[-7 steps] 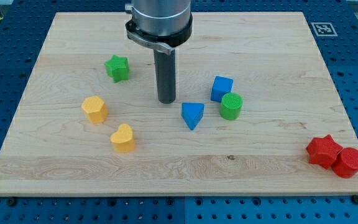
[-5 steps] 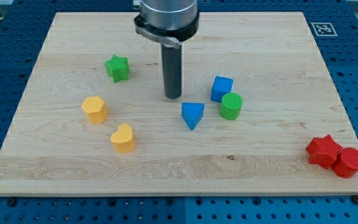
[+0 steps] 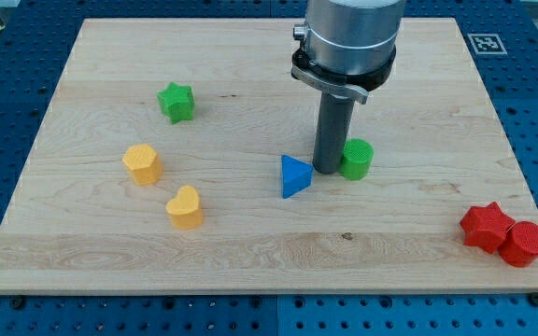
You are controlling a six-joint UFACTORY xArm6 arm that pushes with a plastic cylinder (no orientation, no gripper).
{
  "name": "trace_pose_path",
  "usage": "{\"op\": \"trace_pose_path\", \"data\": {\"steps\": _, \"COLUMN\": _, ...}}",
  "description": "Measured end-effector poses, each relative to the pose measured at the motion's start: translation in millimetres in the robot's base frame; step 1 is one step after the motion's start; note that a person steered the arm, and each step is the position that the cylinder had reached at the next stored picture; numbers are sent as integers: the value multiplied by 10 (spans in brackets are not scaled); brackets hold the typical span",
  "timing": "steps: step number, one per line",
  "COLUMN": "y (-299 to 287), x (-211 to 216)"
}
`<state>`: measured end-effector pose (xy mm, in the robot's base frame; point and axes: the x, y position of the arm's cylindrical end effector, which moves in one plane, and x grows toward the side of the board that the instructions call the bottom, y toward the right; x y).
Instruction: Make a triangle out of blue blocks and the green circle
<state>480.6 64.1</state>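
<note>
Pale wood-grain worktop (image 3: 250, 247) with matte plastic blocks and a dark rod.
Nearest, a red star (image 3: 486, 226) touches a red cylinder (image 3: 526, 244); a yellow heart (image 3: 184, 207) and yellow hexagon (image 3: 143, 163) sit left. Mid-board, my tip (image 3: 327, 170) stands between the blue triangle (image 3: 294, 175) and the green circle (image 3: 355, 159), touching the circle; the rod may hide a second blue block. No hand exists. Farther, a green star (image 3: 176, 101).

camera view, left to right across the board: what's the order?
Yellow hexagon → green star → yellow heart → blue triangle → my tip → green circle → red star → red cylinder. Blue cube not visible.
</note>
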Motion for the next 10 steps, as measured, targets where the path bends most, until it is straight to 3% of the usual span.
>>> {"op": "trace_pose_path", "data": {"steps": 3, "y": -33, "x": -717}}
{"op": "trace_pose_path", "data": {"steps": 4, "y": -33, "x": -761}}
{"op": "trace_pose_path", "data": {"steps": 6, "y": -51, "x": -584}}
{"op": "trace_pose_path", "data": {"steps": 8, "y": -26, "x": -121}}
{"op": "trace_pose_path", "data": {"steps": 10, "y": 522, "x": 17}}
